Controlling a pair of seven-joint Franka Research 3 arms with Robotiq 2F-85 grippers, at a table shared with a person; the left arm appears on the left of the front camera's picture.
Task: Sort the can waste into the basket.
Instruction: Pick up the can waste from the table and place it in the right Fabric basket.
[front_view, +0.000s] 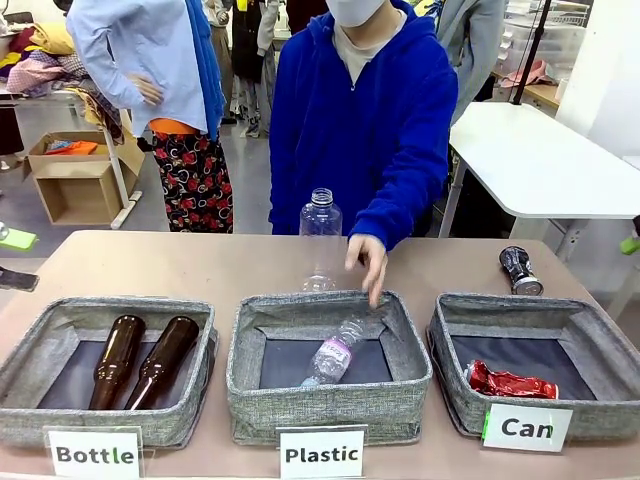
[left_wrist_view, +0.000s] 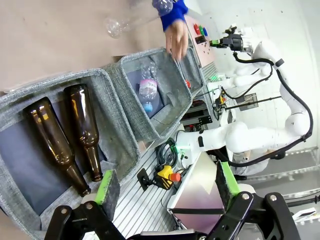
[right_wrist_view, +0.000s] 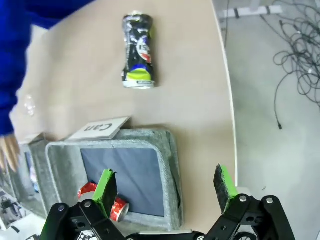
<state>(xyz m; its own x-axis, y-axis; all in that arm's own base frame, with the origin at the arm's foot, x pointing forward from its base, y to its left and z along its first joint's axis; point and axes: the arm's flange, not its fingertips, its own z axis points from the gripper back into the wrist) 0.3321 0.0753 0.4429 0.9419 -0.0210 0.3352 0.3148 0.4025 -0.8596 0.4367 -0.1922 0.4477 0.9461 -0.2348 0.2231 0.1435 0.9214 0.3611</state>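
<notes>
Right tool (right_wrist_view: 164, 181), spread wide, hovers above the Can basket (right_wrist_view: 172, 146); square it across the black-and-silver can (right_wrist_view: 138, 50) before you close.

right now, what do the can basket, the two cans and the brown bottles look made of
Can basket: grey woven fabric, matte; the weave shows on the walls.
Red can: thin metal, shiny, crumpled.
Black can: probably metal too, printed, dented.
Brown bottles: likely glass, glossy, see-through with highlights.
</notes>
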